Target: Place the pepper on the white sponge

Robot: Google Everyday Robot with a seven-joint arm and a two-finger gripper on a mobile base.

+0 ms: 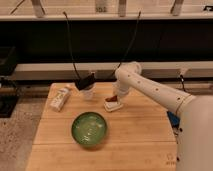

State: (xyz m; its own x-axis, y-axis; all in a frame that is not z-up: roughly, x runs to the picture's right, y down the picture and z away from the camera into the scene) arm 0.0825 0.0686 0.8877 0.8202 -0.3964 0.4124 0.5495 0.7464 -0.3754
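Note:
The white sponge (113, 105) lies flat on the wooden table (140, 135), right of centre. The small dark red-brown pepper (112, 99) rests on top of the sponge. My gripper (114, 97) hangs at the end of the white arm directly over the pepper and sponge, touching or almost touching the pepper.
A green bowl (89, 128) sits in the front middle of the table. A white bottle-like pack with a label (59, 98) lies at the back left. A small clear cup with a dark object on it (87, 89) stands at the back centre. Two black cables hang behind.

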